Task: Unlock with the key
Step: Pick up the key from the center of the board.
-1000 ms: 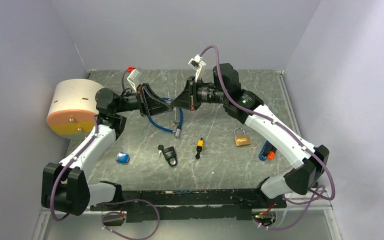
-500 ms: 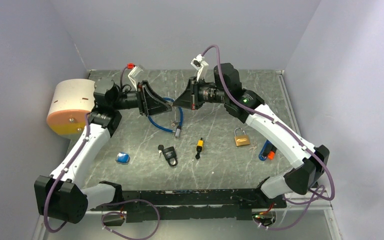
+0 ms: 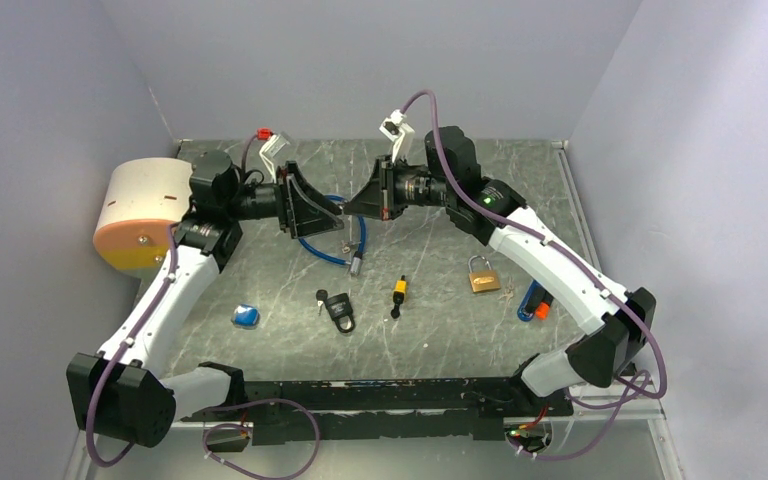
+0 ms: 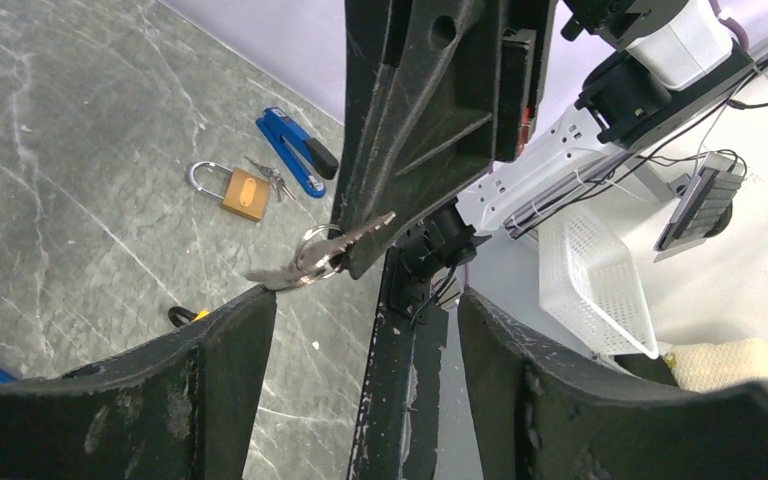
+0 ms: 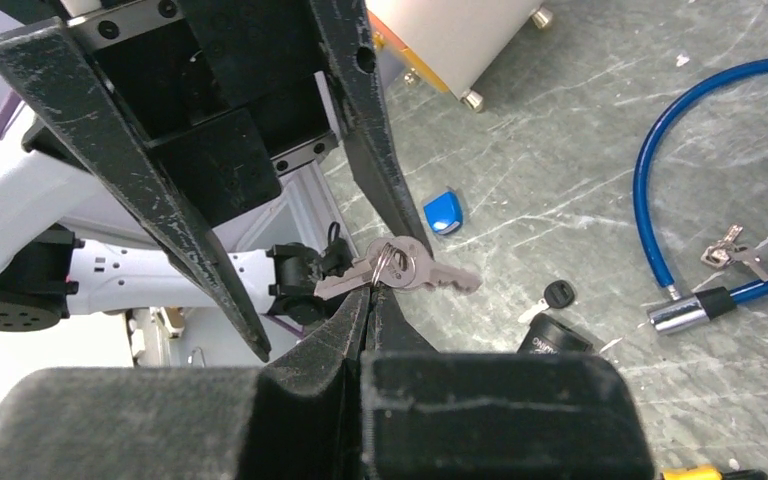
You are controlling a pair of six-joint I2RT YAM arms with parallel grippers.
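Note:
A bunch of silver keys (image 5: 400,268) on a ring hangs in the air over the back middle of the table. My right gripper (image 5: 370,292) is shut on the ring, and the keys stick out past its tips. The left gripper (image 4: 365,300) faces it with its jaws wide open around the keys (image 4: 315,260); one blade ends close to its left finger (image 4: 230,340). In the top view both grippers meet near the keys (image 3: 344,212). On the table lie a brass padlock (image 3: 482,276), a black padlock (image 3: 340,308) and a blue cable lock (image 3: 328,240).
A small yellow and black lock (image 3: 399,292) lies at the middle. A blue and orange tool (image 3: 533,302) sits right of the brass padlock. A small blue object (image 3: 246,316) lies at the left front. A cream cylinder (image 3: 145,215) stands at the left edge.
The left gripper has opened wide and let go of the keys, and its arm has shifted slightly back. The right gripper stays shut on the key ring in the same place.

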